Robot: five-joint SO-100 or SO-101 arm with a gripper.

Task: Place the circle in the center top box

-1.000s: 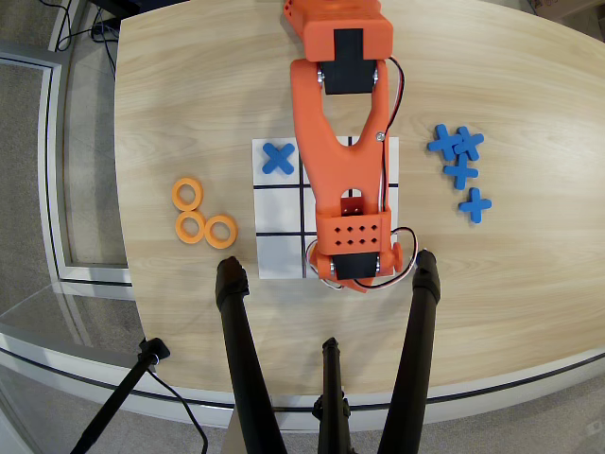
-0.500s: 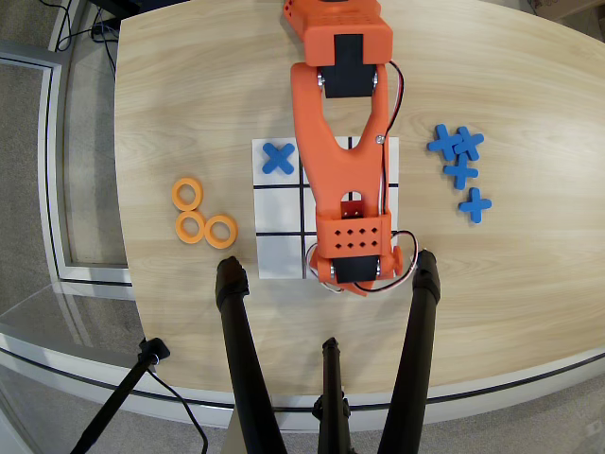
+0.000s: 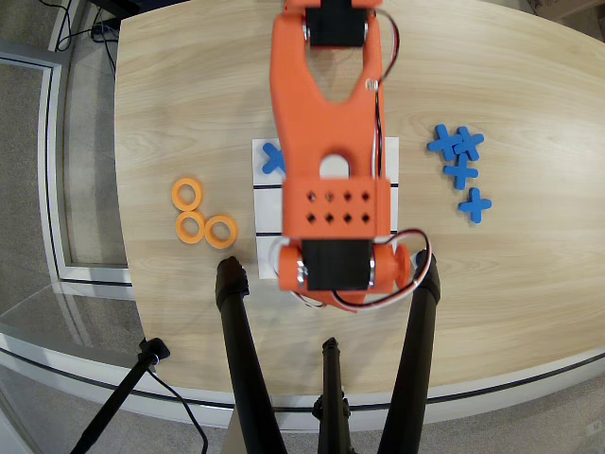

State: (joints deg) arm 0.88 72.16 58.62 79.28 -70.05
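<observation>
My orange arm [image 3: 331, 170] reaches down from the top of the overhead view and covers most of the white paper grid [image 3: 265, 203]. Its wrist end with a black motor [image 3: 336, 265] hangs over the grid's lower row and hides the middle cell there. The gripper's fingers are hidden under the wrist, but the jaws stand part open; I cannot tell whether they hold anything. Three orange rings [image 3: 187, 194] [image 3: 192, 227] [image 3: 220, 231] lie on the table left of the grid. A fourth ring is not in sight. A blue X [image 3: 272, 159] lies in the grid's upper left cell.
Several blue crosses [image 3: 458, 156] lie in a loose group right of the grid. Black stand legs [image 3: 236, 359] [image 3: 416, 359] rise at the table's near edge below the grid. The wooden table [image 3: 189, 95] ends in curved edges at left and bottom.
</observation>
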